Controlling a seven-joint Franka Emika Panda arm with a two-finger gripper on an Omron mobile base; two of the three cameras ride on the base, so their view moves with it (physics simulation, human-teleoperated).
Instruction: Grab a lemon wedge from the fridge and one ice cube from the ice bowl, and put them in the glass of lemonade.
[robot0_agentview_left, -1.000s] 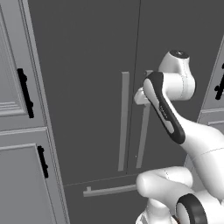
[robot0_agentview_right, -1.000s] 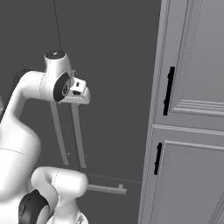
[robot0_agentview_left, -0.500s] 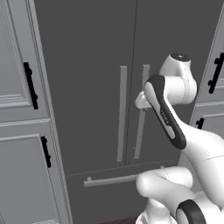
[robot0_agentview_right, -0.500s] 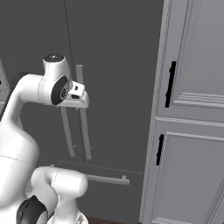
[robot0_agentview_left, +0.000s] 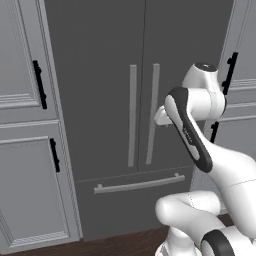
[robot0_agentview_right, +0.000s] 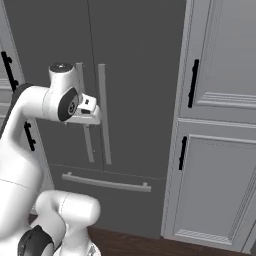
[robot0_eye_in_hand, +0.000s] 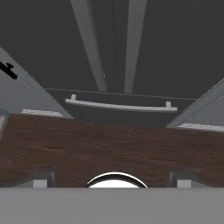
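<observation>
The fridge (robot0_eye_in_hand: 113, 39) lies shut ahead of the pincer (robot0_eye_in_hand: 111, 177), its handles (robot0_eye_in_hand: 111, 43) running lengthwise away; pincer spread.

No text, label, brand, number or sign can be read in any of the views; the fridge (robot0_agentview_left: 145, 60) doors are plain dark grey, with bare bar handles (robot0_agentview_left: 132, 115) and nothing printed on them. The light grey cabinets (robot0_agentview_right: 220, 125) beside it are unmarked panels with plain black handles (robot0_agentview_right: 193, 83); the wooden floor (robot0_eye_in_hand: 109, 148) seen from the hand camera bears only grain.
</observation>
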